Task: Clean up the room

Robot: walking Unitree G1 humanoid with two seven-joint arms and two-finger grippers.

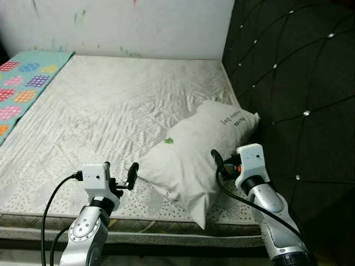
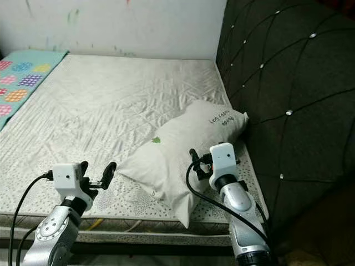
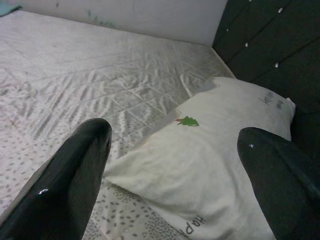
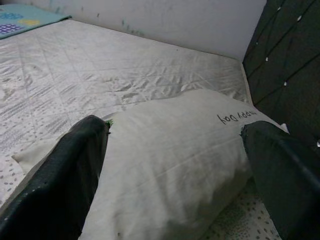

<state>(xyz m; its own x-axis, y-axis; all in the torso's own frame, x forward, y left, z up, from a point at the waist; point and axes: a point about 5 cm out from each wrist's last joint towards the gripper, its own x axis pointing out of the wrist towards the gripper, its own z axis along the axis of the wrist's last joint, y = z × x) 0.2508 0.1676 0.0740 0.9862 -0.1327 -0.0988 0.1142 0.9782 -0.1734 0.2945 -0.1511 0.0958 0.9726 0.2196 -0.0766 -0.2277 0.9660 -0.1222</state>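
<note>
A white pillow (image 1: 199, 152) with a small green mark and dark lettering lies askew on the mattress (image 1: 111, 105), close to the dark headboard. One of its corners hangs over the bed's near edge. My left gripper (image 1: 122, 177) is open, low over the mattress just left of the pillow's near-left corner. In the left wrist view the pillow (image 3: 220, 145) lies ahead between the spread fingers (image 3: 75, 175). My right gripper (image 1: 222, 165) is open at the pillow's near-right side. In the right wrist view the pillow (image 4: 170, 150) lies between its fingers (image 4: 70, 175); whether they touch it I cannot tell.
A dark tufted headboard (image 1: 294, 83) rises along the right. A teal blanket with coloured squares (image 1: 22, 83) covers the bed's far left. A white wall (image 1: 138, 27) with paint marks stands behind. The bed's front edge (image 1: 166, 235) runs just before my arms.
</note>
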